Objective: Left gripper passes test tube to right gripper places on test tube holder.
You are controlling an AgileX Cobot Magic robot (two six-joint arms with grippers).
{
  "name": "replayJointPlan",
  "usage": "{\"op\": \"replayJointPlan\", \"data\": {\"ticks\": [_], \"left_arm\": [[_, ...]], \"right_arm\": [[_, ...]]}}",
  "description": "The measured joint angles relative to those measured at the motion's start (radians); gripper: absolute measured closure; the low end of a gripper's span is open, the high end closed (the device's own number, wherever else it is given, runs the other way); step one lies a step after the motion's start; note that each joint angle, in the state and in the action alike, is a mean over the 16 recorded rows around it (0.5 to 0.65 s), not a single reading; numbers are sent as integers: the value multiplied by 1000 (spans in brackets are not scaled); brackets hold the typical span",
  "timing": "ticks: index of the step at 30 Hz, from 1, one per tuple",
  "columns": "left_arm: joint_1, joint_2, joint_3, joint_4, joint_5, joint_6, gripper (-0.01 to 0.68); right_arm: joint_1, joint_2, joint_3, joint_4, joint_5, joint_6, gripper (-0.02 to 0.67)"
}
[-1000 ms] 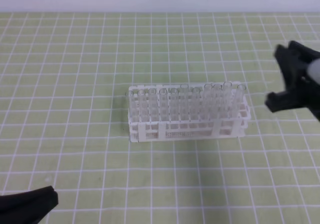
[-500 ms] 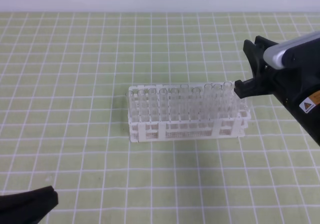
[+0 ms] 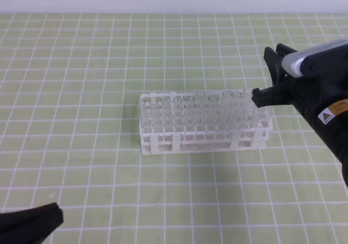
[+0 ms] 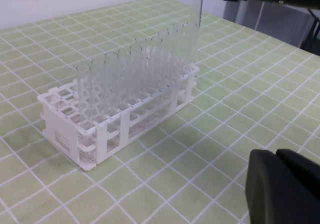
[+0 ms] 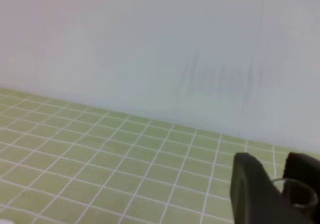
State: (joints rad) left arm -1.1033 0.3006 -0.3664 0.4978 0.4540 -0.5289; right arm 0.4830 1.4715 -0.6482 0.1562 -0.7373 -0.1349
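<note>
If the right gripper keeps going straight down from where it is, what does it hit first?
Probably the test tube holder. The right gripper hangs over its right end, holding the test tube upright, so the tube's bottom would likely meet the rack first. Depth is hard to judge.

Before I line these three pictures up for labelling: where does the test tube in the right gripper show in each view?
Exterior high: hidden under the right gripper, at the right end of the test tube holder.
Left wrist: test tube hangs upright at top centre, over the holder's far end.
Right wrist: only its open rim shows, bottom right, between the fingers.
Shared landmark: green grid mat.
</note>
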Motion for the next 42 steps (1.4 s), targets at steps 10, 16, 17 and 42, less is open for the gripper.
{"op": "replayJointPlan", "data": {"ticks": [10, 16, 17, 42], "left_arm": [[0, 2, 0, 2, -3, 0, 675], [0, 2, 0, 2, -3, 0, 675], [0, 2, 0, 2, -3, 0, 675], [0, -2, 0, -2, 4, 0, 676]], "right_arm": [[-5, 21, 0, 14, -10, 0, 551], [-7, 33, 0, 19, -12, 0, 551], [-7, 35, 0, 19, -12, 0, 551], [-7, 58, 4, 46, -21, 1, 551]]}}
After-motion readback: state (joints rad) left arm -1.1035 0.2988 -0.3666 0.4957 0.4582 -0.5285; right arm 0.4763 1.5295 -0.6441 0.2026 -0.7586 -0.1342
